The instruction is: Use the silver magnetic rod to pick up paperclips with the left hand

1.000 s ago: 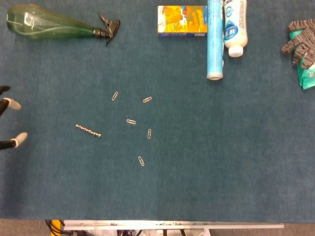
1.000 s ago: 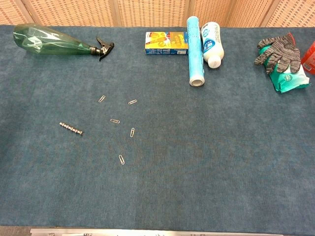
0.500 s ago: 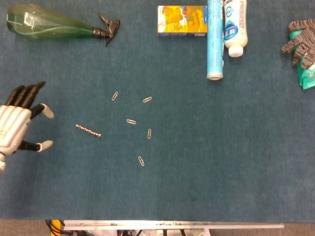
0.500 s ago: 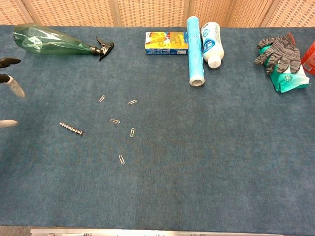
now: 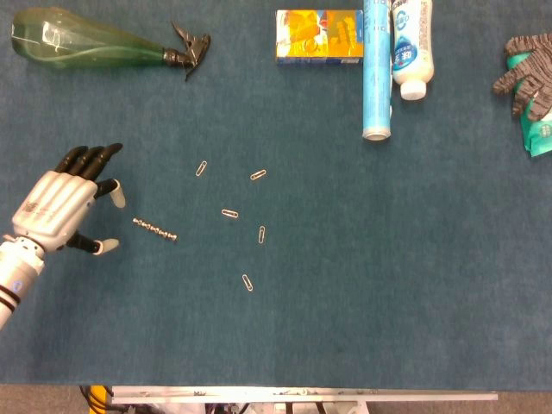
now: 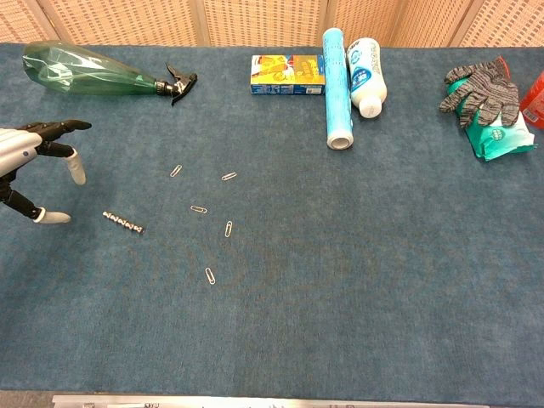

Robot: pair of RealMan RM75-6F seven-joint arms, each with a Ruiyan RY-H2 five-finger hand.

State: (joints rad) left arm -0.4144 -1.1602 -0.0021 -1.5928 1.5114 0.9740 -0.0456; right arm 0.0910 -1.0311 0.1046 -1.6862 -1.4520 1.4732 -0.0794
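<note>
The silver magnetic rod [image 5: 155, 229] [image 6: 123, 223], a short beaded bar, lies flat on the blue cloth left of centre. Several paperclips lie scattered to its right, among them one [image 5: 202, 168] [image 6: 176, 170] at the top left of the group and one [image 5: 247, 282] [image 6: 209, 275] nearest the front. My left hand [image 5: 65, 207] [image 6: 30, 166] hovers just left of the rod, fingers spread, holding nothing and not touching the rod. My right hand is out of both views.
A green spray bottle [image 5: 95, 43] [image 6: 93, 68] lies at the back left. At the back centre sit a yellow box [image 5: 319, 36], a blue tube [image 5: 377, 69] and a white bottle [image 5: 411, 47]. A grey glove on a green packet [image 6: 484, 102] rests at the far right.
My left hand has come in from the left edge toward the rod, fingers still spread. Rod and paperclips have not moved.
</note>
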